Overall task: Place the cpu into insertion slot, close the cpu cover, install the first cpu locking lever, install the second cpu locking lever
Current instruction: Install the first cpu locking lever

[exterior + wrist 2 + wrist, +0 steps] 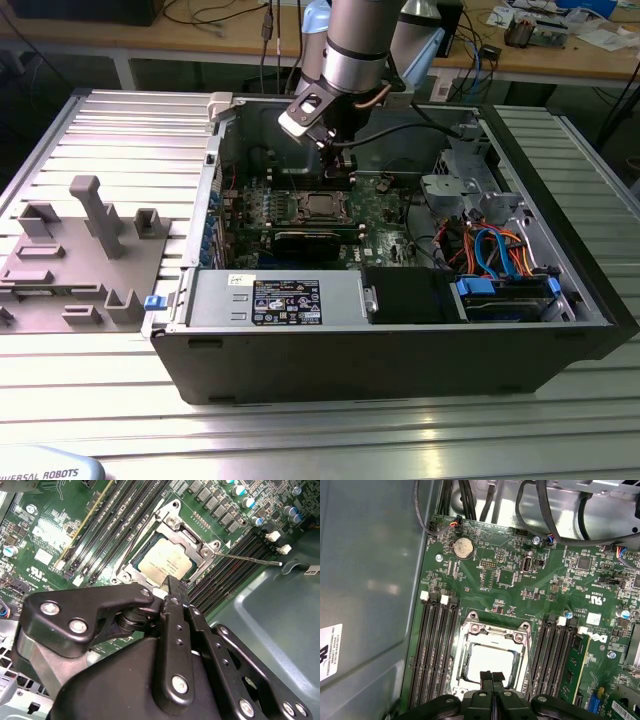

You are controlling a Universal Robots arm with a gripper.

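Well off the pincer (340, 172) toward the exterior view's left, a grey parts fixture (80, 250) lies outside the open computer case (400, 350). The pincer is closed, its fingers pressed together on nothing. Its tips hang just above the edge of the cpu cover (206, 550), which lies flat around the seated cpu (164, 564) right ahead of them. Beyond the tips a thin locking lever (250, 559) juts from the cover's corner over the memory slots (225, 577), and blue cables (497, 250) sit well off toward the exterior view's right.

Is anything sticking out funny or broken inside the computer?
One thing: a thin locking lever juts out from the cpu cover, across the memory slots, instead of lying tucked alongside it. Nothing looks broken or spilled.
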